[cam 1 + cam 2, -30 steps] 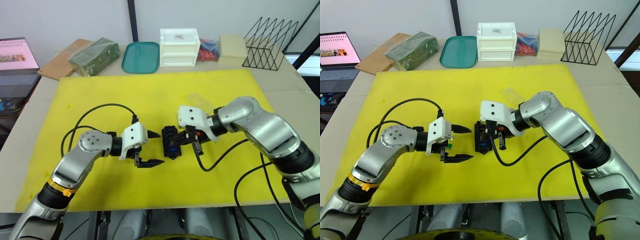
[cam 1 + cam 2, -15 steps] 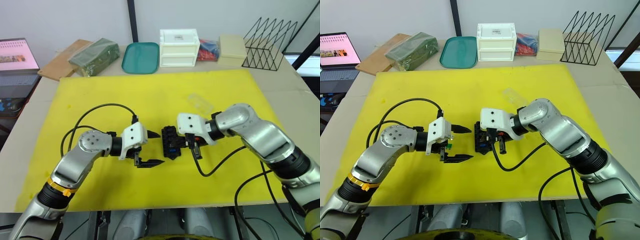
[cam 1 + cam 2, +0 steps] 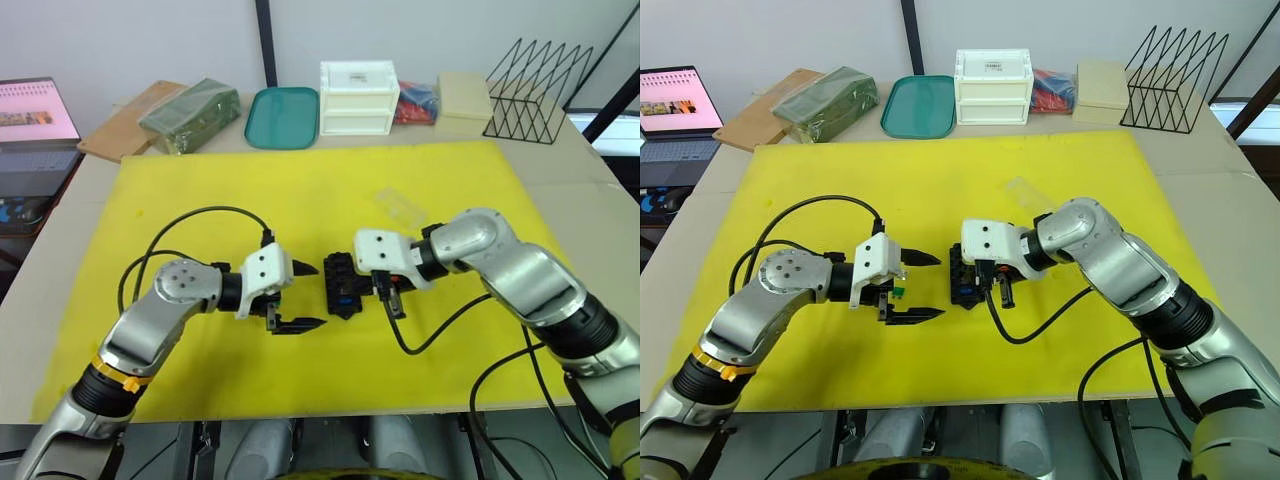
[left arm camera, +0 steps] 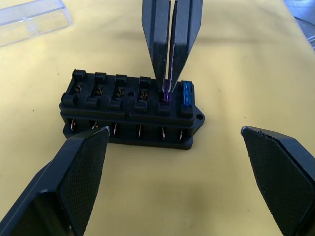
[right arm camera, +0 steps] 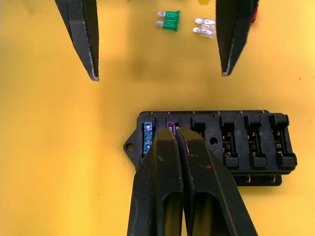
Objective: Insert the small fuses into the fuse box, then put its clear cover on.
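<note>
Right gripper point(image 5: 178, 135) pinches a purple fuse point(image 4: 166, 96) at its fingertips, seated over the second slot of the fuse box point(image 4: 130, 110), just beside the blue fuse point(image 4: 187, 93). Press straight down, no twist. Left gripper point(image 3: 915, 287) spread wide, empty, flanking the box. Clear cover point(image 4: 30, 18) lies beyond the box.

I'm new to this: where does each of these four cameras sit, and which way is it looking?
Left and right eye views: on the head, looking forward and down at the yellow mat; both arms show.
Left wrist view: along the open left gripper toward the fuse box.
Right wrist view: along the right gripper, shut on a purple fuse.
Shared: both wrist views show the fuse box and its blue fuse.
</note>
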Controlling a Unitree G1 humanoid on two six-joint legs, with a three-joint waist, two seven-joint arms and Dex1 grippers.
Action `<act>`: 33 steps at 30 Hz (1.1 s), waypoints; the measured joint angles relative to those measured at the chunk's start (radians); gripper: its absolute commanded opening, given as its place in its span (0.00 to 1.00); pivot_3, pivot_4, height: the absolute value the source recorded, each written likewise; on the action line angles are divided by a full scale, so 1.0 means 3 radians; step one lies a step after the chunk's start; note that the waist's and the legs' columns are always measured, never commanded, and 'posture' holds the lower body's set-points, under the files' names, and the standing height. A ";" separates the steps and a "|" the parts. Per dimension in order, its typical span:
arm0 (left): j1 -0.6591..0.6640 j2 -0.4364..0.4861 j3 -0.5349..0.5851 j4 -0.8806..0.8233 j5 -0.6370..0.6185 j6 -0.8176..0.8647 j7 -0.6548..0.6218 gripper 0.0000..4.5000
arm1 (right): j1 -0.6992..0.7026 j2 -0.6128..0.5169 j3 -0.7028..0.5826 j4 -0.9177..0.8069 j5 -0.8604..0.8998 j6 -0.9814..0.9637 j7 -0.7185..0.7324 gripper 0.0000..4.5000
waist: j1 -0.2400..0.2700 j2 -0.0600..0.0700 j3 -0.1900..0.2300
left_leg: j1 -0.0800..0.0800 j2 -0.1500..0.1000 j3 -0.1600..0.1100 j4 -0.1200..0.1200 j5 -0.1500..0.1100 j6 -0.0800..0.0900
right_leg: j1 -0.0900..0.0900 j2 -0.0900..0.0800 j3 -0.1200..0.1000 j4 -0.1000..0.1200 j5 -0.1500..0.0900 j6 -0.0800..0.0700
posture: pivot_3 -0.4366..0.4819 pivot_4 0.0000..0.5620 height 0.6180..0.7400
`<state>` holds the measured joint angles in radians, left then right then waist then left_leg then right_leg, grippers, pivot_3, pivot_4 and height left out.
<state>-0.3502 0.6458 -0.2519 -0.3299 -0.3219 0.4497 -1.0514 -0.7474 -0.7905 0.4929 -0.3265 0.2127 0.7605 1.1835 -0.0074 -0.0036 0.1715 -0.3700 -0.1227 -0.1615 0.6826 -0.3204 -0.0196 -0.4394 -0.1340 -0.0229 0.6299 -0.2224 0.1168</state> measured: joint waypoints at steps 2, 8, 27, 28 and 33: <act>-0.0003 0.0017 0.0028 -0.0012 -0.0052 0.0018 -0.0027 1.00 | -0.0024 0.0015 -0.0037 0.0028 0.0031 0.0052 0.0007 0.01 | 0.0001 0.0000 0.0000 | -0.0001 0.0000 -0.0001 0.0000 0.0000 0.0000 | -0.0001 0.0000 0.0000 0.0000 0.0000 0.0000 | 0.48 0.27 1.00; -0.0028 0.0196 0.0420 -0.0305 -0.0470 0.0355 -0.0053 1.00 | -0.0100 0.0006 -0.0499 0.0070 0.0394 0.0304 0.0065 0.01 | -0.0007 0.0000 0.0004 | -0.0013 0.0000 -0.0002 -0.0001 0.0000 0.0000 | -0.0015 0.0000 0.0000 -0.0001 0.0000 0.0000 | 0.48 0.27 1.00; 0.1280 0.1517 0.2102 0.0082 -0.0652 0.0286 -0.0697 1.00 | 0.1149 -0.1509 -0.1702 0.0322 0.0580 -0.0452 0.0682 0.86 | -0.0006 0.0011 0.0012 | -0.0010 0.0004 0.0010 -0.0004 -0.0011 0.0019 | -0.0013 0.0000 0.0000 -0.0003 0.0000 0.0000 | 0.48 0.27 1.00; 0.1325 0.1533 0.2172 0.0140 -0.0624 0.0248 -0.0727 1.00 | 0.1218 -0.1538 -0.1766 0.0359 0.0570 -0.0485 0.0680 0.94 | -0.0006 0.0011 0.0012 | -0.0009 0.0004 0.0011 -0.0004 -0.0011 0.0020 | -0.0012 0.0000 0.0000 -0.0004 0.0000 0.0000 | 0.48 0.27 1.00; 0.1473 0.1609 0.2385 0.0371 -0.0548 0.0104 -0.0857 1.00 | 0.1518 -0.1670 -0.2035 0.0597 0.0477 -0.0640 0.0638 0.99 | -0.0003 0.0014 0.0015 | -0.0011 0.0004 0.0012 -0.0004 -0.0011 0.0019 | -0.0012 -0.0001 0.0000 -0.0005 0.0000 0.0000 | 0.48 0.27 1.00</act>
<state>0.0917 1.1285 0.4637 -0.2185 -0.4865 0.4811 -1.3084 -0.2919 -1.2916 -0.1177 -0.1475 0.3558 0.5684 1.3749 -0.0083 0.0006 0.1760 -0.3732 -0.1214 -0.1578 0.6814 -0.3238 -0.0137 -0.4430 -0.1342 -0.0229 0.6285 -0.2225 0.1168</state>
